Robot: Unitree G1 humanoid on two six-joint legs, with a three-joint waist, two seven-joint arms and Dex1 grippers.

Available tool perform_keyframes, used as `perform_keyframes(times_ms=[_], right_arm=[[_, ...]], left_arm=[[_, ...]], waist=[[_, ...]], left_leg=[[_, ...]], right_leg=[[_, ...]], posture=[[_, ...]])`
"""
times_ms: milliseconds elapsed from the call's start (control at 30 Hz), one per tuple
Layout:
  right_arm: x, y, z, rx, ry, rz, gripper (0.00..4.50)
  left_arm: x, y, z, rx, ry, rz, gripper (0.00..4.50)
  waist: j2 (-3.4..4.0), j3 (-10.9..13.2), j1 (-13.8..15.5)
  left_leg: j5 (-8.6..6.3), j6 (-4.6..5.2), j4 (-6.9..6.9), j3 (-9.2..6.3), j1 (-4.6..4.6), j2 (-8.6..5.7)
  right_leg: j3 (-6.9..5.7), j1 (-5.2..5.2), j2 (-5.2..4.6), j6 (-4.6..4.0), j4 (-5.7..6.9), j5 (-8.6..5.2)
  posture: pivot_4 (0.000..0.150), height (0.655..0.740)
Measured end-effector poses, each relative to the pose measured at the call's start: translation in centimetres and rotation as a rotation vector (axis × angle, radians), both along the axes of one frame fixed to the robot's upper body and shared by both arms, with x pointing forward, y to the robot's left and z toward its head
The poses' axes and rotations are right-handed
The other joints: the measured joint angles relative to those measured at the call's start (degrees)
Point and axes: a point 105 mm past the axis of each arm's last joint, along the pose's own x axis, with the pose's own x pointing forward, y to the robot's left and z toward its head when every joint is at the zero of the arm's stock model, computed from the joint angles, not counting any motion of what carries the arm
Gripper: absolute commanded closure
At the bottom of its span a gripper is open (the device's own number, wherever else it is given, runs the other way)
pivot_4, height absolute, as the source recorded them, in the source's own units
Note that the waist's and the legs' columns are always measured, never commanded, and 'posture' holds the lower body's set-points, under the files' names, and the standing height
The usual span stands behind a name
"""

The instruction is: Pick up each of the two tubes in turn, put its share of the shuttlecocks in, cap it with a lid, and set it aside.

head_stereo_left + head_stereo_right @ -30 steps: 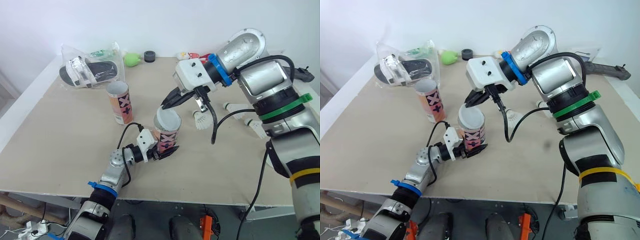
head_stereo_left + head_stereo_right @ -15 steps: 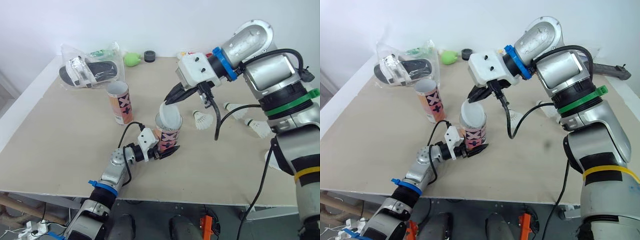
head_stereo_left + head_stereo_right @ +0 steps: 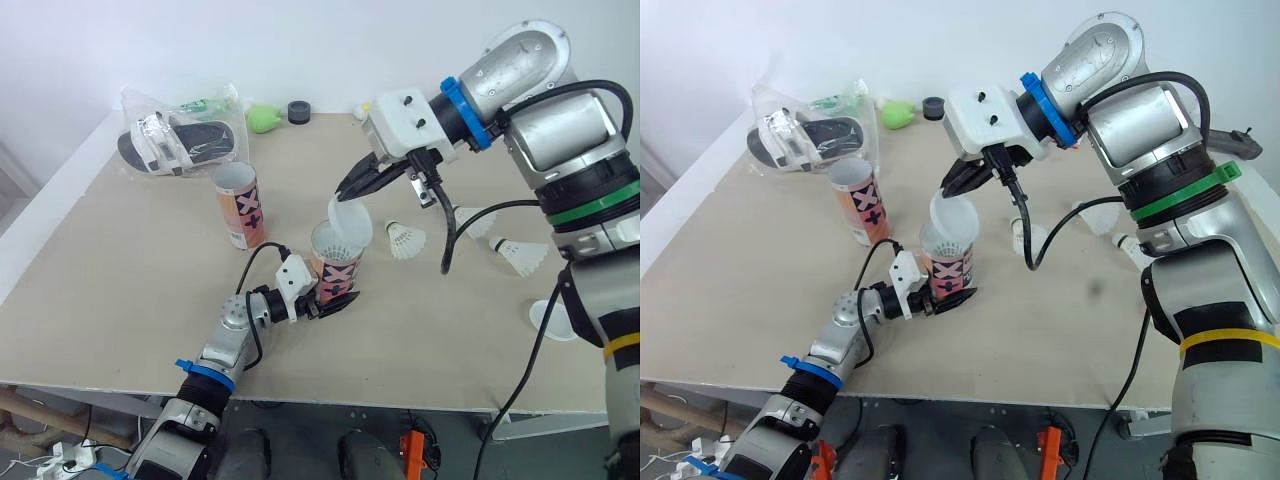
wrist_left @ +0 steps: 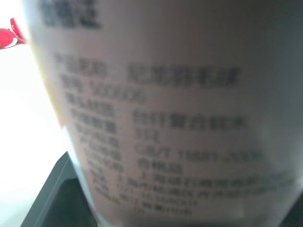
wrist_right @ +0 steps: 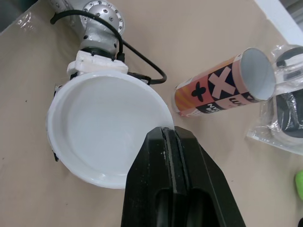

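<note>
White lid [image 3: 350, 212], pinched by the right gripper [image 3: 346, 194], hangs over the tube [image 3: 336, 266] that the left gripper [image 3: 334, 298] clamps steady for capping.

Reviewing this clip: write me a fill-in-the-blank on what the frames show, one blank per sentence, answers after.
1. The right gripper pinches the rim of a white ___.
2. The tube clamped in the left gripper, with the lid tilted above it, is not yet ___.
3. The second tube stands upright with ___ lid on it.
4. Loose shuttlecocks lie on the table on the robot's ___ side.
Answers: lid, capped, no, right.
</note>
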Motion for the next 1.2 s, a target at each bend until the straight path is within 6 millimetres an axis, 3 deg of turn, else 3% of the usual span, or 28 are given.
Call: perform_keyframes(times_ms=[433,1200], right_arm=[[0.3,0.6,-1.2,-0.031,-0.003,0.014,4.47],[0.0,1.4,-1.4,-0.030,0.004,0.043,4.47]], left_arm=[[-0.1,0.0,0.0,0.002,0.007,0.000,1.40],[-0.1,-0.1,-0.1,-0.001,0.012,0.006,1.40]], waist=[[0.00,0.0,0.0],[0.00,0.0,0.0]], left_leg=[[0.00,0.00,-0.01,-0.01,-0.01,0.00],[0.00,0.00,-0.01,-0.01,-0.01,-0.01]], right_leg=[[-0.01,-0.01,0.00,-0.03,0.00,0.02],[-0.01,0.00,-0.01,-0.04,0.00,0.02]], posture=[[0.150,0.7400],[0.150,0.7400]])
